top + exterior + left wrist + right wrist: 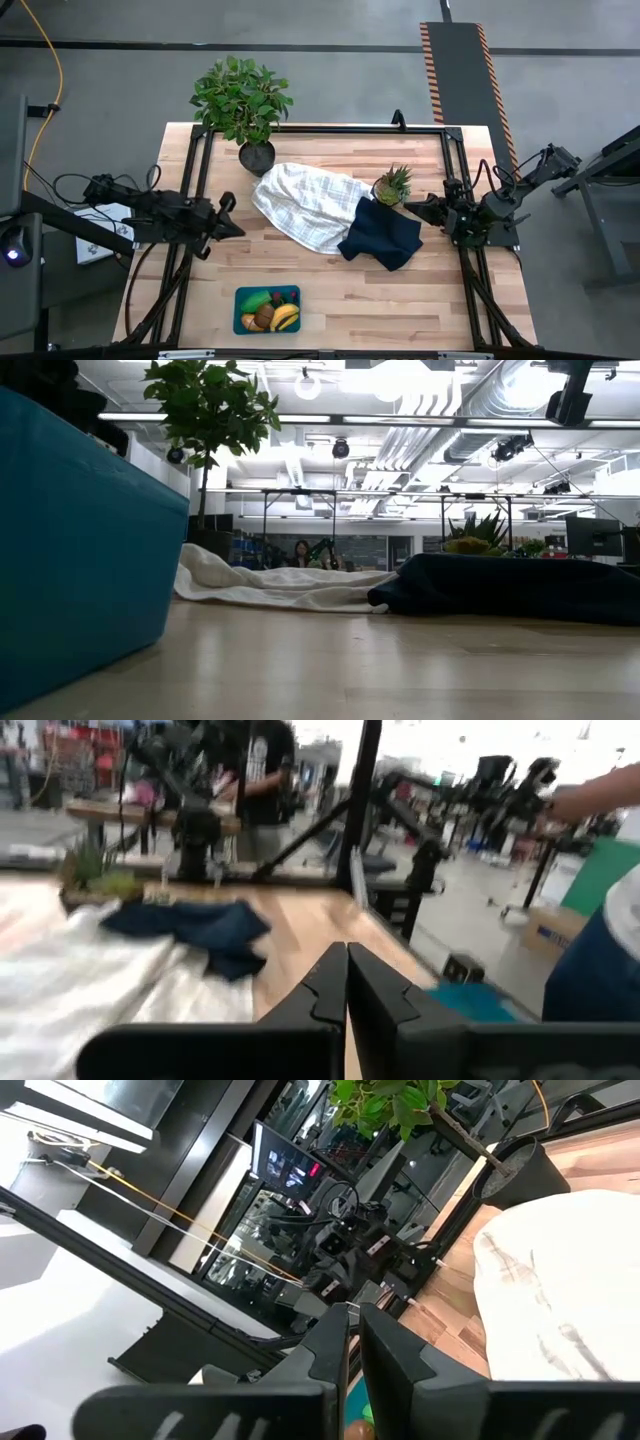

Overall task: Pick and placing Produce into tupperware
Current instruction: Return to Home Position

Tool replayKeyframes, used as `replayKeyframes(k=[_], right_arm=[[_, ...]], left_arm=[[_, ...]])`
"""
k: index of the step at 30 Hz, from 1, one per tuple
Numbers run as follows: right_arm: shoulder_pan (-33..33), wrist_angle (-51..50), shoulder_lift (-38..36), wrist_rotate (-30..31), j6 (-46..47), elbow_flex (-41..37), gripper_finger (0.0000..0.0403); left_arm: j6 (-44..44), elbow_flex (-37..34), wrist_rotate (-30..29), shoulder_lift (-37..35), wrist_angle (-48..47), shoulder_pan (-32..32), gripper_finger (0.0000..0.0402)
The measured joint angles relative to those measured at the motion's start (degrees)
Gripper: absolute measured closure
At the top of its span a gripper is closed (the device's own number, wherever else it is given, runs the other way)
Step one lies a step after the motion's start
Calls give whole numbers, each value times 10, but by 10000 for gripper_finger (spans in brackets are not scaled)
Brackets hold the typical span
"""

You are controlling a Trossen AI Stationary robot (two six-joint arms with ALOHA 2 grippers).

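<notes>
**Left gripper** (232,213): fingers pressed together, nothing between them. It hangs over the left side of the table (330,275), above bare wood. In the left wrist view the dark moulded fingers (325,990) meet along a straight seam.

**Right gripper** (410,204): fingers closed to a thin slit, empty. It sits at the right side of the table, just beside the navy cloth (382,236) and a small spiky pineapple-like plant (393,185).

**Container** (238,296): a shallow teal plastic rectangle with rounded corners. It stands at the front edge of the table, left of centre, well apart from both grippers. It holds the toy produce (268,312), packed close together: a yellow banana (286,318), a green piece (257,300) and a brown ball (264,319). In the low view its smooth teal wall (80,550) fills the left side.

**Surroundings**
- The table top is pale planked wood with black metal rails (190,180) along its sides.
- A crumpled white cloth (305,205) with a faint check lies mid-table, between the two grippers. The soft, folded navy cloth overlaps its right end.
- A leafy plant (242,95) in a dark round pot (256,156) stands at the back, just beside the white cloth.
</notes>
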Motion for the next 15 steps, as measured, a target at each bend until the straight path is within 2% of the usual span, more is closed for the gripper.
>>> replayKeyframes(k=[12, 15], right_arm=[[0, 0, 0, 0, -2, 0, 385], [0, 18, 0, -16, -17, 0, 388]], left_arm=[[11, 0, 3, 6, -9, 0, 401], [14, 0, 4, 6, -8, 0, 401]])
